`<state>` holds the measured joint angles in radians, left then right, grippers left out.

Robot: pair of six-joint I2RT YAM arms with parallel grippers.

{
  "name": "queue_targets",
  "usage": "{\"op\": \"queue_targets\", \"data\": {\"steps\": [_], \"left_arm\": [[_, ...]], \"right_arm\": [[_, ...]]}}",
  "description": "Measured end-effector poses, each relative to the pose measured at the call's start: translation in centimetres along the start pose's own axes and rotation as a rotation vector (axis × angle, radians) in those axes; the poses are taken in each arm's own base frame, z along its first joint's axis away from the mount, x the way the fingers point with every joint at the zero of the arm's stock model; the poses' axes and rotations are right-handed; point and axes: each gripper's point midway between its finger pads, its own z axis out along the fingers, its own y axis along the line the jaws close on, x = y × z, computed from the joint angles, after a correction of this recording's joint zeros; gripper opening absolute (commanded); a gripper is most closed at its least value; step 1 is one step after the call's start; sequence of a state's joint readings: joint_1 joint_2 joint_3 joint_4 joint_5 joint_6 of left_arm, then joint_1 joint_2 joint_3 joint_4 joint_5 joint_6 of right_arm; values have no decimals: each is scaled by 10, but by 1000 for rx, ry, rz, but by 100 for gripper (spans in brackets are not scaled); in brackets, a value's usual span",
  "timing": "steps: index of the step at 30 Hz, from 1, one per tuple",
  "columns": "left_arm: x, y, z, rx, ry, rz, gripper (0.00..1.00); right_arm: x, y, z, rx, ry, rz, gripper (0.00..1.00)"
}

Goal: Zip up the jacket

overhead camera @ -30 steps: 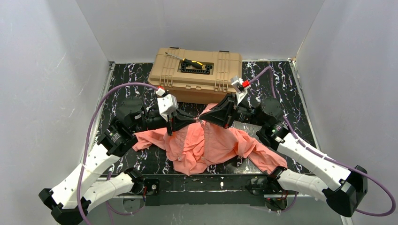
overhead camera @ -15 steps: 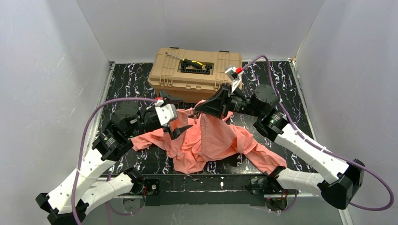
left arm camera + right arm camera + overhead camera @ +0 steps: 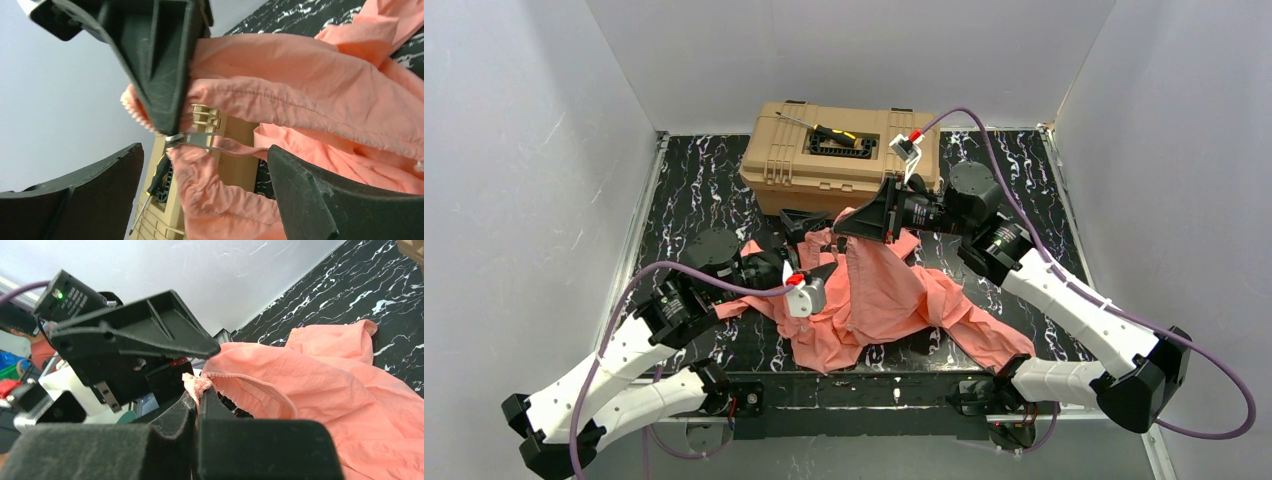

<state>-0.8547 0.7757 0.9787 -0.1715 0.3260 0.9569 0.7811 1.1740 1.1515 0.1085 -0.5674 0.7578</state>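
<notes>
The salmon-pink jacket lies crumpled on the black marbled table, in front of the arms. My right gripper is shut on a pinch of its top edge beside the zip teeth and holds it up off the table; in the right wrist view, fabric pokes out between the closed fingers. A silver zipper pull hangs just below that grip. My left gripper stands wide open next to the raised fabric, with its fingers either side of a hanging fold and holding nothing.
A tan toolbox stands at the back of the table, right behind the raised fabric, with a screwdriver on its lid. White walls close in on the left, back and right. A jacket sleeve trails toward the right arm's base.
My left gripper has opened and let go of the jacket, then turned almost on the spot. My right gripper has carried its pinch of fabric up and toward the toolbox.
</notes>
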Motion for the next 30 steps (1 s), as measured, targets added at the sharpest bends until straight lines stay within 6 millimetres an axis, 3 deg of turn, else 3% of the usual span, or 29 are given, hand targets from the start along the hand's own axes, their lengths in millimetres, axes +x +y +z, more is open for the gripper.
{"op": "queue_targets", "data": {"steps": [3, 9, 14, 19, 25, 27, 30], "left_arm": [[7, -5, 5, 15, 29, 48, 76], [13, 4, 6, -16, 73, 141, 67], [21, 1, 7, -16, 103, 177, 53], [30, -6, 13, 3, 124, 178, 50], [41, -9, 30, 11, 151, 140, 51], [42, -10, 32, 14, 157, 129, 45], [43, -9, 31, 3, 169, 120, 27]], "right_arm": [[-1, -4, -1, 23, -1, 36, 1], [-4, -19, -3, 78, -11, 140, 1], [-9, -34, -8, 115, -43, 204, 1], [-6, -43, -10, 133, -49, 259, 1], [-7, -41, -11, 121, -60, 275, 1], [-6, -41, -11, 120, -62, 279, 1], [-4, -42, -13, 126, -68, 286, 1]]}}
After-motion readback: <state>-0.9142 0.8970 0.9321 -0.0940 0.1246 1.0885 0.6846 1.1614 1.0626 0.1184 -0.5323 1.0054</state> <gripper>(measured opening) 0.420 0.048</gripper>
